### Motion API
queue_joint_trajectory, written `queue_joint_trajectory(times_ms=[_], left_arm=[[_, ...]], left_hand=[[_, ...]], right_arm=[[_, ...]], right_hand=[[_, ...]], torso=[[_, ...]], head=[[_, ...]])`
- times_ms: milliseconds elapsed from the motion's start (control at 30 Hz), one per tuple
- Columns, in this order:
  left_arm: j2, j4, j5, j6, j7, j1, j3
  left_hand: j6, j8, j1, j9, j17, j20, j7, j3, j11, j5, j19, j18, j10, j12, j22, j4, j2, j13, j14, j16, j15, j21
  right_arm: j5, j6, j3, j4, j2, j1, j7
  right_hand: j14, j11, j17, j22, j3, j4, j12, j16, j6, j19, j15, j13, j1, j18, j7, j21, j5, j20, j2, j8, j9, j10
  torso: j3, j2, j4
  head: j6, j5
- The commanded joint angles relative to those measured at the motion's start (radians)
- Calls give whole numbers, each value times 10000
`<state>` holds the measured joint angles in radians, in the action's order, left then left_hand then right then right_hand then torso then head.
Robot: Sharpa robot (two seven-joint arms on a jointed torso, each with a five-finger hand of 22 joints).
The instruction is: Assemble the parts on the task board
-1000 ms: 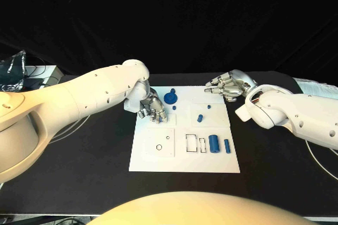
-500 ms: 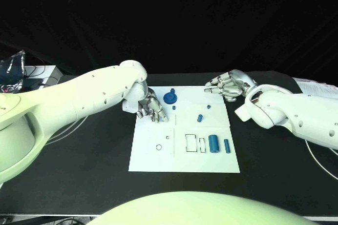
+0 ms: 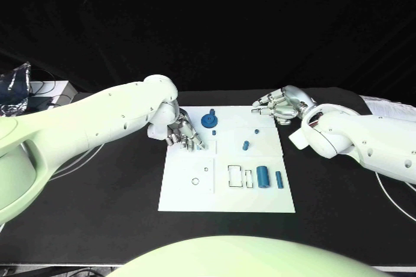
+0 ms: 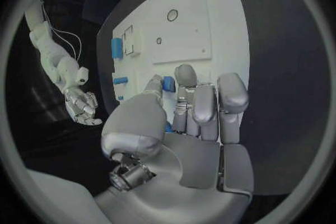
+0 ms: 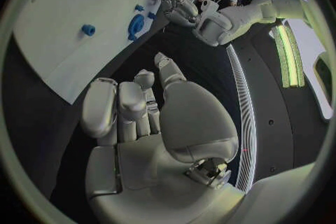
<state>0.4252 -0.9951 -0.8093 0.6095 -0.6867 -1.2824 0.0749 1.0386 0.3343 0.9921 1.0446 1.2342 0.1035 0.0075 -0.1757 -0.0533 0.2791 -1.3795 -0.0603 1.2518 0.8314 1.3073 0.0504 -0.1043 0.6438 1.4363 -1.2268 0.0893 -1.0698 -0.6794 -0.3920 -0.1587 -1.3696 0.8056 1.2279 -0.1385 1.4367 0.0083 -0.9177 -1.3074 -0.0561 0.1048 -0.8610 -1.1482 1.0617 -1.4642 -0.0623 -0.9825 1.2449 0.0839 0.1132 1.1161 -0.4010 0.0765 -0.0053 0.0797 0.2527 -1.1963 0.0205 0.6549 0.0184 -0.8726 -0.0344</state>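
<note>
Parts of blue plastic lie scattered over the white task board (image 3: 227, 196), which sits flat in the middle of the black table (image 3: 95, 193). At the board's far edge stands a round blue knob (image 3: 209, 119) with a small blue peg (image 3: 214, 132) just beside it. Nearer the middle are a tiny blue dot-like piece (image 3: 256, 131) and a short blue pin (image 3: 246, 146). Toward the near right lie a thick blue cylinder (image 3: 263, 175) and a thin blue rod (image 3: 279, 179), side by side but apart, next to a rectangular outlined slot (image 3: 235, 175). A small ring-shaped hole (image 3: 195, 181) shows on the board's near left.

The left hand (image 3: 184, 133) hangs over the board's far left corner, close to the knob, fingers pointing down at the board. In the left wrist view the left hand (image 4: 187, 123) has its fingers held loosely together and only slightly bent, with a blue piece between the thumb and index fingertips (image 4: 185, 74), but whether they touch it I cannot tell.

The right hand (image 3: 279, 107) rests off the board's far right corner, above the table. In its own wrist view the right hand (image 5: 150, 123) is loosely curled and holds nothing.
</note>
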Motion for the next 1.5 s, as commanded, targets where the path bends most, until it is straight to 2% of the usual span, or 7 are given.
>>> queue_joint_trajectory(times_ms=[33, 900, 1067, 1167, 1233, 1367, 1500], left_arm=[[58, -100, -111, -312, 75, 18, -28], [1124, -1600, -21, -2334, 984, 54, -365], [1409, -2007, -334, -3135, 1187, 138, -463], [1685, -2443, -634, -3797, 1381, 238, -568], [1853, -2721, -747, -4164, 1496, 297, -605], [2351, -3522, -903, -5857, 2036, 474, -656], [2784, -4180, -952, -7450, 2417, 711, -667]], left_hand=[[95, 11, 176, 3, 2, 3, 7, -371, 6, -102, -77, 90, 79, -24, 1106, 135, -70, -1, 69, -65, -4, -32], [-2, 68, 569, -4, -100, -5, 38, -440, 15, -115, -76, 59, 39, 12, 1073, 149, 31, 14, 54, -1, 1, 43], [-80, -204, 917, -522, -310, -34, 169, -332, 92, -31, 28, -5, -109, -20, 957, -18, -50, -30, -17, 228, -37, 362], [-197, -810, 1222, -1661, -623, -96, 390, -180, 231, 6, 188, -86, -293, -110, 740, -141, -37, -132, -108, 617, -123, 887], [-372, -949, 1481, -2078, -1100, -122, 501, -53, 319, 29, 425, -169, -542, -253, 509, -240, -21, -248, -377, 1187, -159, 1504], [-586, -728, 2050, -3161, -2041, -181, 562, 144, 353, 24, 731, -288, -722, -524, -102, -367, 123, -686, -669, 2191, -166, 2780], [-461, -576, 2495, -4360, -2319, -164, 545, 286, 326, 26, 640, -330, -679, -603, -379, -525, 389, -1016, -651, 2438, -159, 3168]], right_arm=[[-75, 137, 4, -2, -4, -6, -97], [-80, 120, 4, -3, 47, -25, -107], [-80, 107, 4, -14, 67, -26, -110], [-80, 85, 4, -25, 98, -26, -114], [-80, 68, 4, -35, 117, -27, -119], [-82, -4, 3, -65, 173, -27, -152], [-82, -84, 3, -78, 225, -28, -190]], right_hand=[[23, -59, 0, -1559, 19, 53, 53, 64, 8, -772, -66, 10, 105, 2, 29, 14, -37, 61, -4, -35, -12, -7], [23, -59, 6, -1556, 26, 85, 63, 74, 8, -771, -66, 18, 107, 3, 31, -1, -43, 61, 12, -38, -20, -5], [23, -59, 6, -1556, 26, 85, 63, 74, 8, -771, -66, 18, 107, 3, 31, -1, -43, 61, 12, -38, -20, -5], [23, -59, 6, -1556, 26, 85, 63, 74, 8, -771, -66, 18, 107, 3, 31, -1, -43, 61, 12, -38, -20, -5], [23, -60, 5, -1557, 26, 109, 63, 74, 7, -772, -66, 18, 109, 2, 32, 5, -44, 62, 14, -39, -24, -6], [23, -60, 5, -1557, 26, 109, 63, 74, 7, -772, -66, 18, 109, 2, 32, 5, -44, 62, 14, -39, -24, -6], [23, -60, 6, -1557, 26, 110, 65, 75, 7, -772, -66, 19, 110, 3, 32, 2, -45, 62, 13, -39, -25, -5]], torso=[[0, -4, -1], [-2, -2, 5], [2, 0, -3], [1, -4, 5], [1, -9, 7], [7, -19, 11], [11, -30, 26]], head=[[0, -10], [0, -9], [0, -17], [0, 18], [0, 18], [0, 22], [0, 35]])
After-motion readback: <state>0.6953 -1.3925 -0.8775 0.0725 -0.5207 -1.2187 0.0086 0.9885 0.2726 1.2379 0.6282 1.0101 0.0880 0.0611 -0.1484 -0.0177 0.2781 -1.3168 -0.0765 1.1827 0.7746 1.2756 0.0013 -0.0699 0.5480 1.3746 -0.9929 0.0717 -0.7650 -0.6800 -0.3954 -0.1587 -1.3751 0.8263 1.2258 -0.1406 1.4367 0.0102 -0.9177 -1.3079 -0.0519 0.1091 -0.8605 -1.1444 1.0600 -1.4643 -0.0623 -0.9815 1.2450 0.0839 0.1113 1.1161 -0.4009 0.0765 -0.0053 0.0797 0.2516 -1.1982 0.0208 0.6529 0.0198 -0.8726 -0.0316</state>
